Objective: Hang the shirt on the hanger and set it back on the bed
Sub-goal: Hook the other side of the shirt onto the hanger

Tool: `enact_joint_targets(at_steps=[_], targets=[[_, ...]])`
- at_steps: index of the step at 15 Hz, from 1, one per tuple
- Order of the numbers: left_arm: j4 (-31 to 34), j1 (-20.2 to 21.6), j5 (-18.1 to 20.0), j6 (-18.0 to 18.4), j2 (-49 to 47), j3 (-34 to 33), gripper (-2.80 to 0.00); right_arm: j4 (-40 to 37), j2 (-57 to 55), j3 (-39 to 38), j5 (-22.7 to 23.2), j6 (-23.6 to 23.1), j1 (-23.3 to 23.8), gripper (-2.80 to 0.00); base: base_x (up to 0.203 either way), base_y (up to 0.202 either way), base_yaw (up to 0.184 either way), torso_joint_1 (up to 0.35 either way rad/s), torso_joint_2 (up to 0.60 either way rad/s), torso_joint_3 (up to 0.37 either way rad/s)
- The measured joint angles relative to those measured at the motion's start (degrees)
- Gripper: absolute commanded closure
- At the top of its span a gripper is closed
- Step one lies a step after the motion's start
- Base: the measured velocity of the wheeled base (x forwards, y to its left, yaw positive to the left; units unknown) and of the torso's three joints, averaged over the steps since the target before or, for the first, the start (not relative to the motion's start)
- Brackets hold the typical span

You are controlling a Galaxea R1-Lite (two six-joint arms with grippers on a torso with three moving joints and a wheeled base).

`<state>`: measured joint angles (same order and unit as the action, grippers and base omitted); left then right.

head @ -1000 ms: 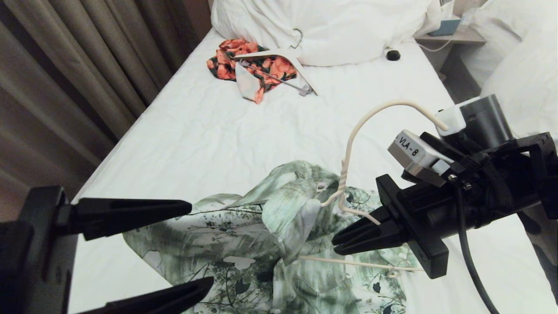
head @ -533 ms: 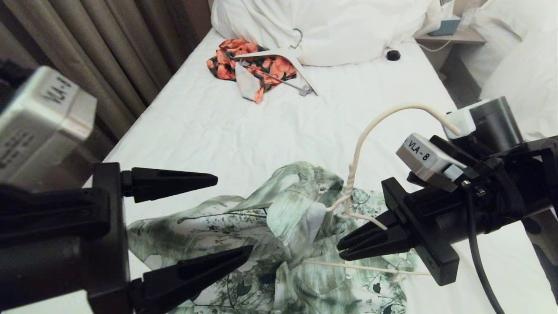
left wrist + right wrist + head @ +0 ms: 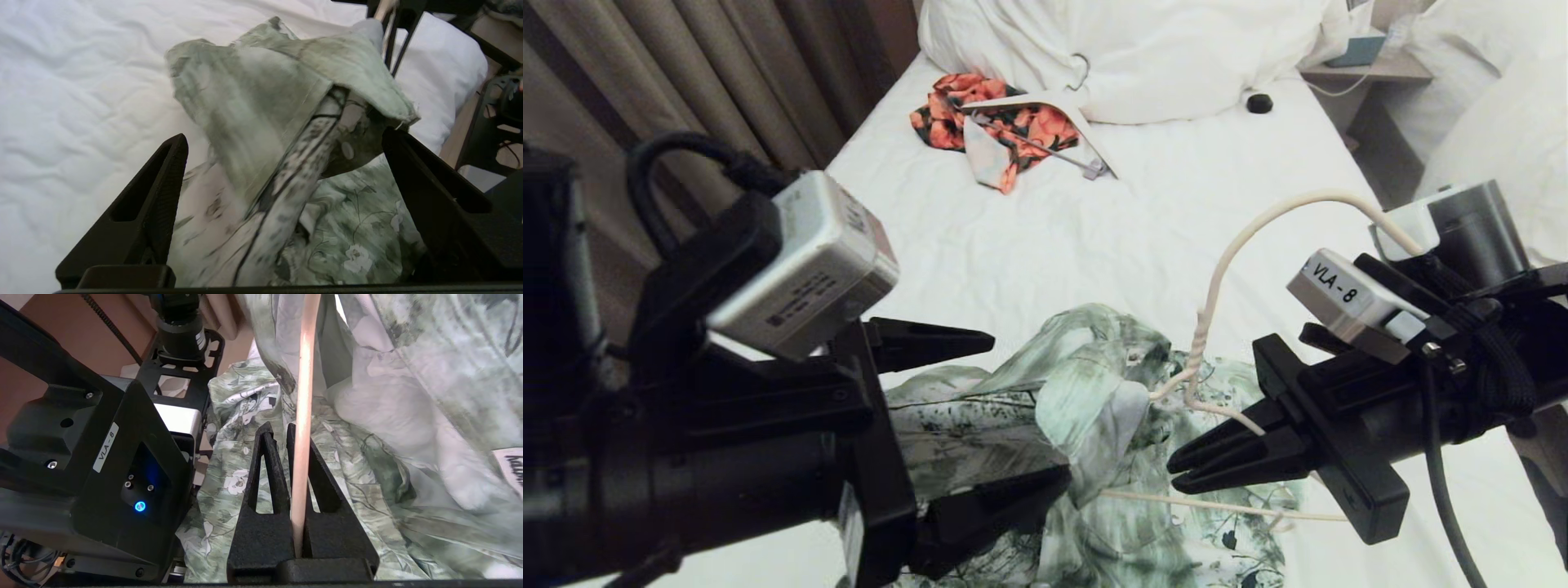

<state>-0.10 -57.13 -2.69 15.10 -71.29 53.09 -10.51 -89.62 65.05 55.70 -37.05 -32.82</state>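
Both arms are matte black. The left claw (image 3: 1013,425) ends in two long tapered wedge fingers (image 3: 139,228) with hollow triangular cut-outs, mounted on a flat black crossbar. A silver-grey box camera (image 3: 805,265) with small printed text sits on top of its wrist, with a thick black cable (image 3: 678,159) looping behind. The right claw (image 3: 1176,469) has the same pointed black fingers (image 3: 261,486), rough-textured. Its wrist camera (image 3: 1343,298) carries a white label reading "VLA-8". A grey cylindrical joint (image 3: 1474,224) with a white cap sits behind it, and a black cable (image 3: 1441,490) hangs down.
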Motion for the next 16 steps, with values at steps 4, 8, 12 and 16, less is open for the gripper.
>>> enact_joint_targets(at_steps=[4,8,12,16], targets=[[-0.12,-1.33,-0.15,0.02,-3.03,0.49,0.00,-0.04,0.95,-1.19,0.26,0.01,0.71,0.00,0.000,0.000,0.000,0.000,0.00,0.000],[-0.11,-1.56,-0.28,0.02,-3.88,0.38,0.00,0.26,1.29,-1.72,0.45,0.01,1.37,0.00,0.000,0.000,0.000,0.000,0.00,0.000],[0.23,-1.61,-0.22,0.16,-3.82,0.30,0.00,3.68,1.28,-1.68,0.34,0.12,1.49,0.00,0.000,0.000,0.000,0.000,0.00,0.000],[0.10,-1.61,-0.39,0.07,-3.51,0.14,0.00,3.79,1.29,-1.86,1.61,-0.19,1.68,0.00,0.000,0.000,0.000,0.000,0.00,0.000]])
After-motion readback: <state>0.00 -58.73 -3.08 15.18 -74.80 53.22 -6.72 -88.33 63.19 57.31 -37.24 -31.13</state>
